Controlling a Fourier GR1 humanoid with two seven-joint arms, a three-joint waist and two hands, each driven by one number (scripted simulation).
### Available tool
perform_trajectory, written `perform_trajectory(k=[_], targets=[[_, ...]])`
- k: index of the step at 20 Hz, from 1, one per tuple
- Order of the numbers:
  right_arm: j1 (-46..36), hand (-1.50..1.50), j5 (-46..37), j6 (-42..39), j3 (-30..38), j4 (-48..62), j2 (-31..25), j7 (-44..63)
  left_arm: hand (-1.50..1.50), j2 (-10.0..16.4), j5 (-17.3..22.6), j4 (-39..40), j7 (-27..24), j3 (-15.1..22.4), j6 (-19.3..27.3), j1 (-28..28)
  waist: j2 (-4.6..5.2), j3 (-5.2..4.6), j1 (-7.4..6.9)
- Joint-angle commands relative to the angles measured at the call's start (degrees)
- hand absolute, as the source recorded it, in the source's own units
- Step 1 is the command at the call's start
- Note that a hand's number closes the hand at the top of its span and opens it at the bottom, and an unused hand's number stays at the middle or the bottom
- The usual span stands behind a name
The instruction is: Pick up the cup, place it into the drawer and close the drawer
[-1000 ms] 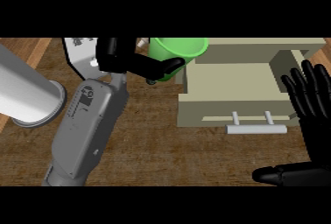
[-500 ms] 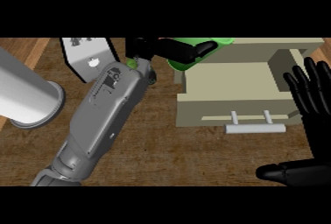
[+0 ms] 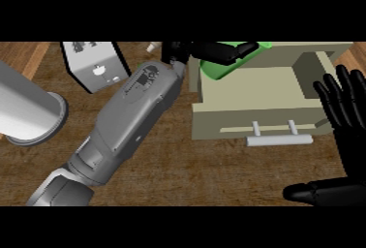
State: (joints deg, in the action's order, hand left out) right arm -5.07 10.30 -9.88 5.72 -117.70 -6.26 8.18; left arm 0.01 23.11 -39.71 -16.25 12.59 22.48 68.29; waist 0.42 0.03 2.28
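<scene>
Grey-armed, grips the green cup (image 3: 218,71) in curled fingers of the left hand (image 3: 214,51) at the far-left corner of the drawer (image 3: 257,94), right hand (image 3: 346,114) straight-fingered beside it; mid-placing, needs lowering in, then releasing.

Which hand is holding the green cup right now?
The left hand, fingers curled round the green cup over the beige open drawer; the right hand rests open, empty.

Kitchen: wooden counter (image 3: 214,169), drawer (image 3: 261,92).

Wooden counter (image 3: 186,169) with beige drawer unit (image 3: 214,121), grey cylinder (image 3: 25,114), grey box (image 3: 97,65).
</scene>
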Motion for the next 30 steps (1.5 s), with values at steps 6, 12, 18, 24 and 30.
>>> perform_trajectory(k=[6,12,18,24,30], targets=[[3.83,-1.5,1.4,-1.75,-0.03,-0.71,0.72,-2.42,1.5,-0.01,4.51,14.01,-5.52,5.63,-1.54,3.93,0.28,0.03,1.16],[-4.43,-1.5,-2.16,0.78,-1.92,4.61,1.27,-1.6,1.5,-0.01,8.85,15.89,-3.04,12.09,1.32,9.2,0.73,0.05,2.35],[-2.25,-1.5,-0.37,-1.2,-2.42,2.79,0.88,-1.52,1.5,-0.01,8.69,18.26,-3.21,19.14,3.58,6.69,1.0,0.1,4.04],[-3.44,-1.5,2.37,-2.16,-1.07,4.37,0.95,-2.75,-1.5,-0.01,12.04,16.41,-0.88,21.28,7.01,7.76,1.2,0.12,5.04],[-3.91,-1.5,6.03,-2.63,-0.21,2.17,0.56,-0.19,-1.5,-0.01,16.99,13.94,-6.32,19.11,2.61,7.38,0.67,0.03,2.88]])
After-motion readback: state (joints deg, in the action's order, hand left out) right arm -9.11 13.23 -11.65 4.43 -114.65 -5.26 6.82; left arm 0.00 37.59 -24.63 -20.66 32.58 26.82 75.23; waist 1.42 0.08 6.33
